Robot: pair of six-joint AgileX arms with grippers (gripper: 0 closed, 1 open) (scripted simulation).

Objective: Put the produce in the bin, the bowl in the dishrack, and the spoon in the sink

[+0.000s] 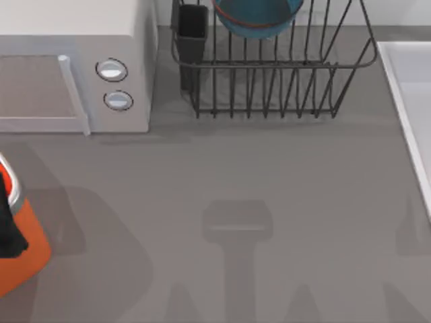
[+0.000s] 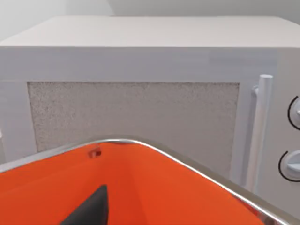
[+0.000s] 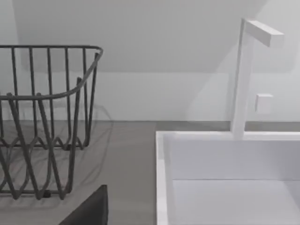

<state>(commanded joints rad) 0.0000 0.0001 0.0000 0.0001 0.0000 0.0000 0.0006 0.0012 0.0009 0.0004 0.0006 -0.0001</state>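
The teal-blue bowl (image 1: pixel 258 16) with its reddish rim rests inside the dark wire dishrack (image 1: pixel 276 74) at the back of the table. The orange bin (image 1: pixel 23 252) with a grey metal rim stands at the left edge. In the left wrist view a dark part of my left gripper (image 2: pixel 91 211) hangs just over the bin's orange inside wall (image 2: pixel 154 187). The pale sink (image 1: pixel 414 101) lies along the right edge. A dark part of my right gripper (image 3: pixel 89 210) sits between the dishrack (image 3: pixel 47 122) and the sink (image 3: pixel 225 159). The produce and the spoon are out of view.
A white microwave (image 1: pixel 74 67) with two round knobs (image 1: pixel 112 70) stands at the back left, directly behind the bin. A black utensil cup (image 1: pixel 192 30) sits at the dishrack's left corner. A white faucet (image 3: pixel 243 75) rises behind the sink. Grey tabletop (image 1: pixel 222 195) spans the middle.
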